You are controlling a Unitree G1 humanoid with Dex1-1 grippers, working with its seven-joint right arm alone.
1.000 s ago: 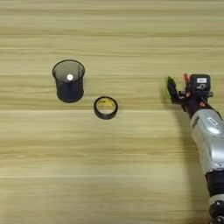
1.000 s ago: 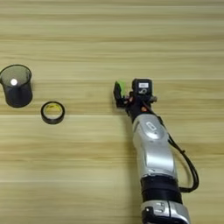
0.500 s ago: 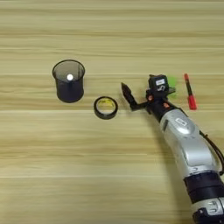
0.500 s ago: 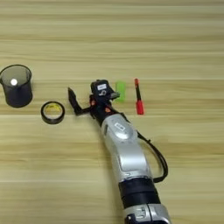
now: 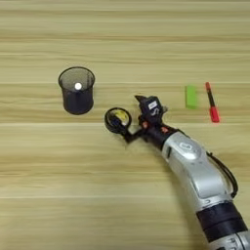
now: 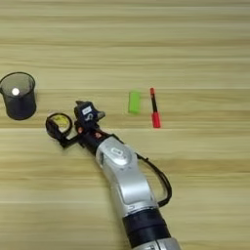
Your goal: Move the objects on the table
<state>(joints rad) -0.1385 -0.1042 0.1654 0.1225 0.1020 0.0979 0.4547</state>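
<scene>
- Nearest, the silver forearm (image 5: 195, 171) enters from the bottom right corner of the frame and slants up toward the middle, with a black cable looping along its right side.
- At its tip, the gripper (image 5: 128, 124) sits just left of centre, right at the tape ring (image 5: 117, 119); one black finger reaches across the ring's opening and the other stands above beside it. The jaws look spread around the ring's right side, though whether they press on it cannot be told.
- Further up and left, the dark mesh cup (image 5: 76, 91) stands upright with a white ball (image 5: 78, 86) inside, near the ring but apart from it.
- On the right, at about the cup's height, the green block (image 5: 191, 96) lies flat, and the red marker (image 5: 212, 102) lies just beside it on its right, apart.
- Everything rests on the wooden table (image 5: 122, 44).
</scene>
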